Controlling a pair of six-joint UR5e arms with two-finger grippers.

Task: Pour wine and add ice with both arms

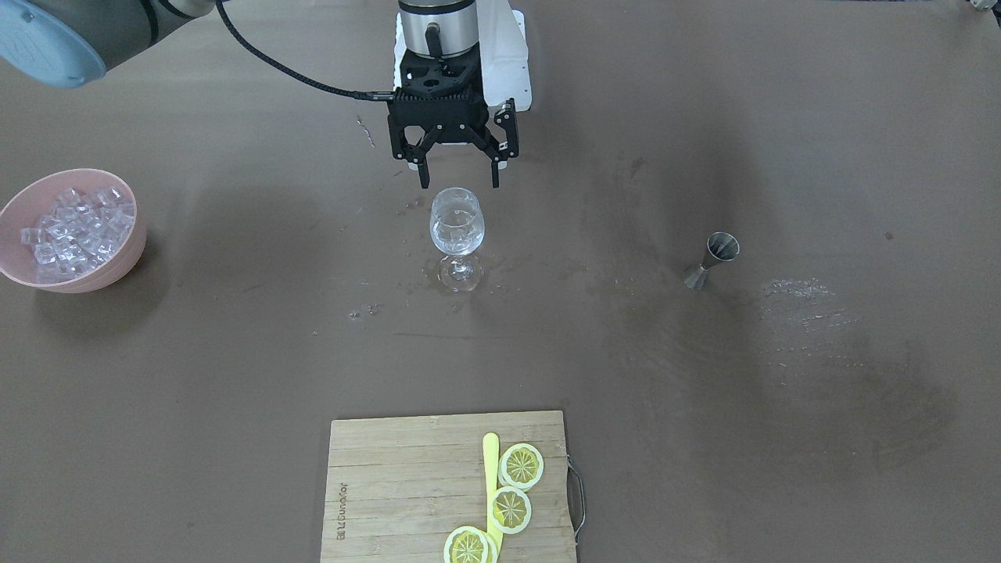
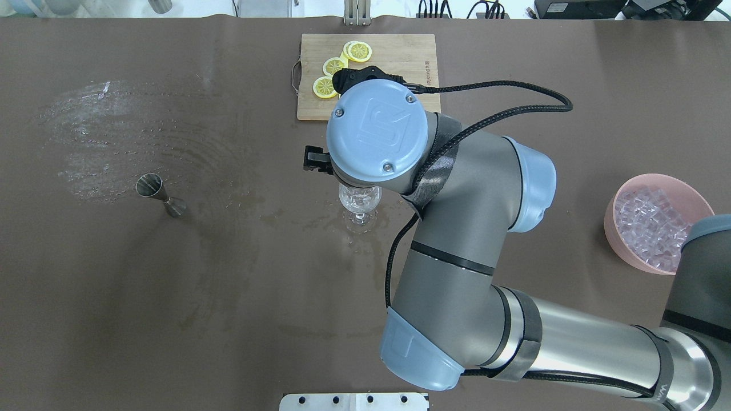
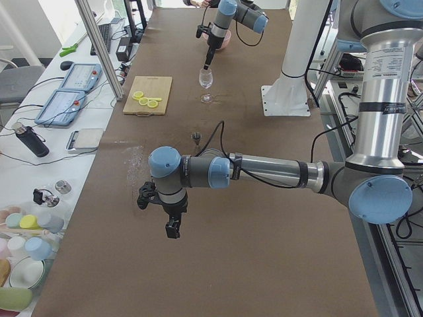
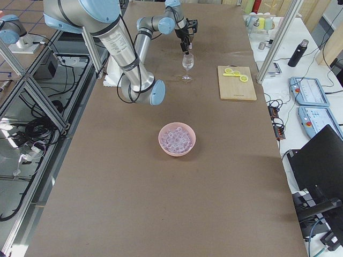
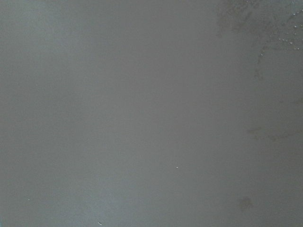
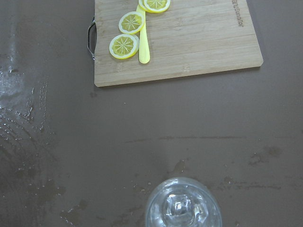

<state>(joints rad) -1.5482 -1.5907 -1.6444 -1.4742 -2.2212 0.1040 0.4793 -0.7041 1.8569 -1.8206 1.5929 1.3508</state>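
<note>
My right gripper (image 1: 460,184) hangs open and empty just above the rim of a clear stemmed glass (image 1: 457,228) at the table's middle. In the right wrist view the glass (image 6: 183,208) holds a few clear ice cubes. More ice (image 1: 77,227) is piled in a pink bowl (image 1: 129,262), also seen in the overhead view as the pink bowl (image 2: 614,228) at the right. My left gripper (image 3: 172,231) shows only in the exterior left view, pointing down over bare table far from the glass; it is wide open. Wine is out of view.
A steel jigger (image 1: 712,260) stands on the table towards my left side. A wooden cutting board (image 1: 391,485) with lemon slices (image 1: 522,465) and a yellow tool (image 1: 491,477) lies beyond the glass. Wet patches (image 2: 97,137) mark the brown table.
</note>
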